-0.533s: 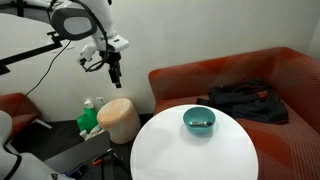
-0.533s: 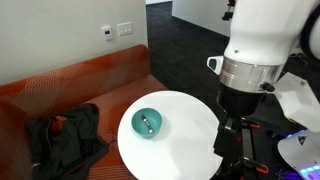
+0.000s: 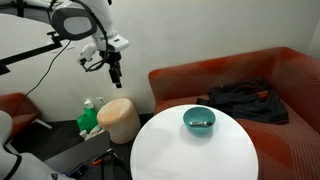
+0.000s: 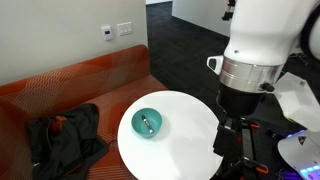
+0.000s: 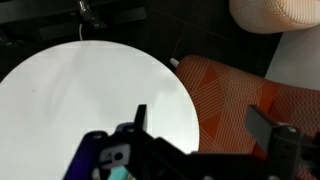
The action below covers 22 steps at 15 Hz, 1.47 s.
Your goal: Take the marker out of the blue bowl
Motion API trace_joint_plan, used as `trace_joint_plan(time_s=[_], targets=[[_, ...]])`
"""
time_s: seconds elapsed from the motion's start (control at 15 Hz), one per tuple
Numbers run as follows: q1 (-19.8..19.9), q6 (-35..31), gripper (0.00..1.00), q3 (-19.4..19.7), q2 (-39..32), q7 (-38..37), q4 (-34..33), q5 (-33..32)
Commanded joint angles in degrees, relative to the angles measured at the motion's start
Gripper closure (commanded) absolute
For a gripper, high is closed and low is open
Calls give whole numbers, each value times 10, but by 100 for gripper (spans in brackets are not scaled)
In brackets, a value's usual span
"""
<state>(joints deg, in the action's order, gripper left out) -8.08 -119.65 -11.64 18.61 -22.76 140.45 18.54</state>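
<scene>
Wrist view shows our gripper (image 5: 200, 125) spread wide and empty (well above the white table (image 5: 90, 90)); the marker (image 4: 147, 122) lies inside the blue bowl (image 4: 135, 130), so we should descend centred, jaws straddling its slim body.

Round white table (image 3: 190, 155), red sofa (image 3: 172, 84), dark jacket (image 3: 245, 100), tan stool (image 3: 120, 118)

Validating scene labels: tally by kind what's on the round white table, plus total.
Teal-blue round bowl: 1
Slim dark marker, lying inside that bowl: 1
Total: 2
</scene>
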Motion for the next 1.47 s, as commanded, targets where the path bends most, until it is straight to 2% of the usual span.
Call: trace_joint_plan(time_s=[0.0, 0.33, 0.73, 1.0, 1.13, 1.4], targets=[[17, -45, 0, -6, -3, -37, -2, -38], [59, -150, 0, -6, -32, -121, -14, -102], [105, -266, 0, 1, -129, -242, -40, -247], [98, -298, 0, 30, -209, -293, -81, -330], [86, -295, 0, 50, -246, -308, -107, -350], [58, -305, 0, 87, -319, -297, -156, -352]])
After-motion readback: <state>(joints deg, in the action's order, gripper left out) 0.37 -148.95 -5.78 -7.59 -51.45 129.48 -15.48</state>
